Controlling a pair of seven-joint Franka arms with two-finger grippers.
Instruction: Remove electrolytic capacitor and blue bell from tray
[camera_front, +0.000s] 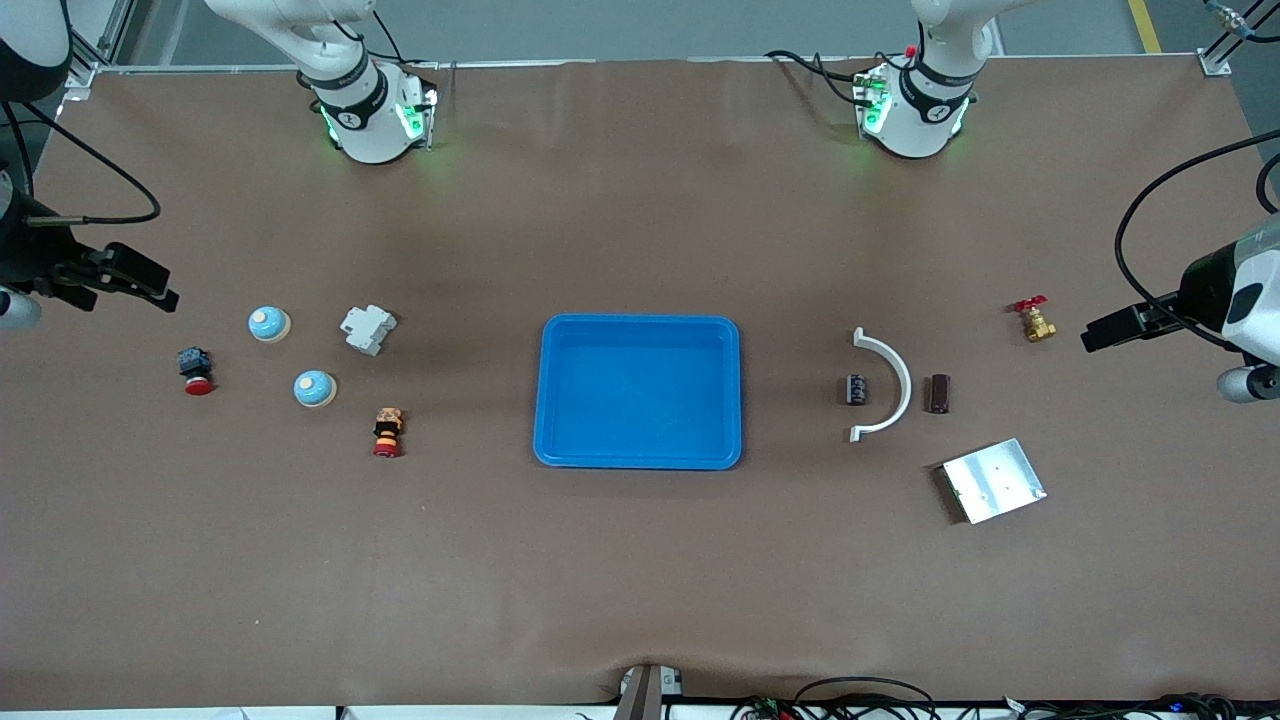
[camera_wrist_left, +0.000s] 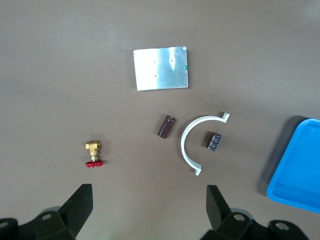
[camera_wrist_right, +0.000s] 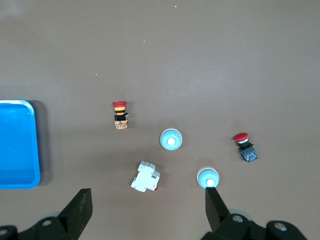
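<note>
Start at the right arm's end of the table. Your right end effector (camera_front: 150, 285) hangs over bare table (camera_front: 640, 600) at mid-height of the frame. The frame edge cuts off most of its arm. In the right wrist view its two fingers (camera_wrist_right: 80, 210) stand spread wide with nothing between them.

Lower in the front frame lies a red pushbutton (camera_front: 196, 371). Next come the two bells. The upper bell (camera_front: 269, 323) sits above and just past the pushbutton, and the lower bell (camera_front: 315, 388) sits nearer the camera. Both rest on the table, untouched. In the right wrist view one finger covers part of the upper bell.

A white circuit breaker (camera_front: 368, 329) lies beside the upper bell. A striped orange-and-red button (camera_front: 387, 432) lies below it in the frame.

The empty blue tray (camera_front: 640, 322) fills the frame's centre. Both wrist views cut it off at their edges.

Toward the left arm's end, a black capacitor (camera_front: 856, 389) lies inside the curve of a white arc-shaped piece (camera_front: 905, 375). The two do not touch. A brown capacitor (camera_front: 939, 393) lies just outside the arc. You cannot read the print on either one.

A metal plate (camera_front: 993, 480) sits lower in the frame. A brass valve with a red handle (camera_front: 1036, 320) sits higher.

Your left end effector (camera_front: 1110, 330) hovers over bare table beside the valve, and its arm runs out of the frame. In the left wrist view its fingers (camera_wrist_left: 80, 207) are spread apart and empty.

Both arm bases stand in view near the top edge of the frame.
</note>
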